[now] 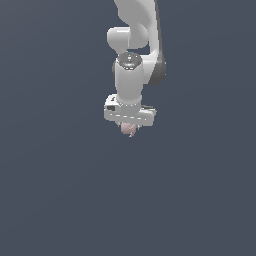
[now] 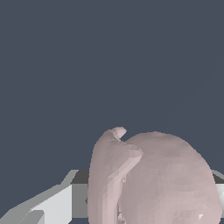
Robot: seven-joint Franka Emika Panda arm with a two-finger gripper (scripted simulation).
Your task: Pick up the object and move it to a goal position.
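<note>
The object [image 1: 128,129] is a small pale pink lumpy blob that shows just under the white hand of my arm, at the middle of the exterior view. My gripper [image 1: 128,127] points down, and its fingers are hidden behind the hand and the blob. In the wrist view the pink object [image 2: 153,179] fills the near field, rounded with a little pointed nub, and sits between the grey and white fingers [image 2: 52,203]. My gripper [image 2: 148,201] is shut on it.
A plain dark blue-grey surface [image 1: 60,190] fills both views. The white arm [image 1: 132,45] rises toward the top of the exterior view. No other object shows.
</note>
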